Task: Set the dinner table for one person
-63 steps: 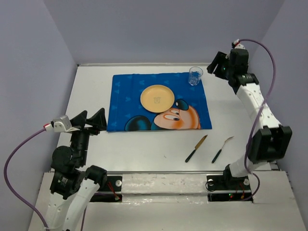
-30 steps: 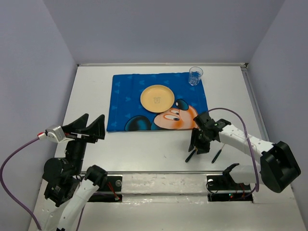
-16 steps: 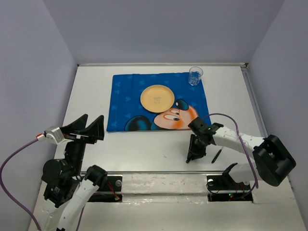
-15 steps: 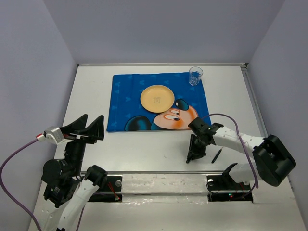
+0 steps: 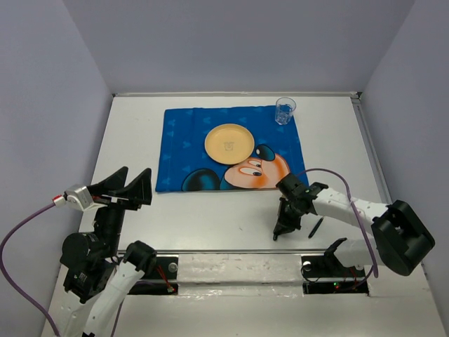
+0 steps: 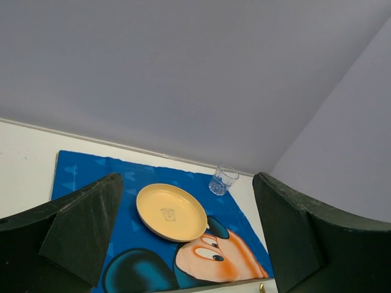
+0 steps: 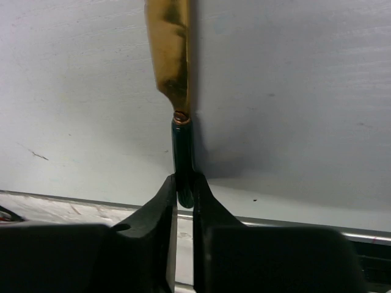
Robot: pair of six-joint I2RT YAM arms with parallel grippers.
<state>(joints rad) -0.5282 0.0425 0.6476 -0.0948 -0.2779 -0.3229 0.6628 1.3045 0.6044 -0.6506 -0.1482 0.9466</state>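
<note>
White dinner table (image 5: 210,214), front edge: right fingers (image 7: 162,210) pinch knife (image 7: 181,146) handle; left fingers (image 6: 79,226) spread wide.

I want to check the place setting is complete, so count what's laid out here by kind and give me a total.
Blue cartoon-print cloth placemat: 1
Round yellow plate: 1
Clear drinking glass: 1
Black-handled cutlery: 2, a gold-bladed knife and a second piece
Total: 5, the white dinner table not counted
</note>
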